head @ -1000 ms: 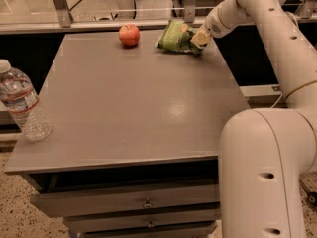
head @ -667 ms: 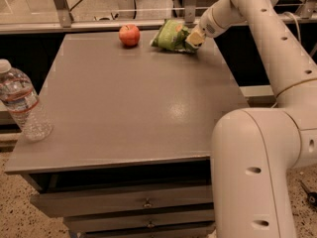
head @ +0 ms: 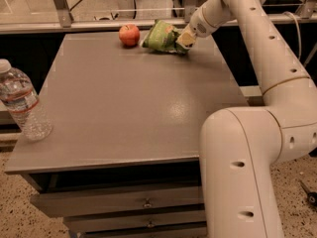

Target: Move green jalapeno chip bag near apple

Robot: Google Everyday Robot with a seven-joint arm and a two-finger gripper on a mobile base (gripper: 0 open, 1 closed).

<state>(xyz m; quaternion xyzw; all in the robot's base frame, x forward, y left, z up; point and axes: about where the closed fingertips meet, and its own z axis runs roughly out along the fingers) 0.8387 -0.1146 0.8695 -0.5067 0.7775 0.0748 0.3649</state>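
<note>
The green jalapeno chip bag [head: 161,35] is a crinkly light-green bag at the far edge of the grey table [head: 124,98]. Its left tip comes close to the red apple [head: 129,34], which sits just to its left. My gripper [head: 185,39] is at the bag's right end and is opening. The bag's right edge is hidden behind the gripper. My white arm reaches in from the right side over the table's far right corner.
A clear plastic water bottle [head: 21,103] stands at the table's left edge near the front. Drawers [head: 143,202] sit under the table front. A metal rail and glass panel [head: 99,24] run behind the table's far edge.
My gripper has moved left along the far edge with the bag in it, so the bag now lies closer to the apple. The apple and the bottle have not moved.
</note>
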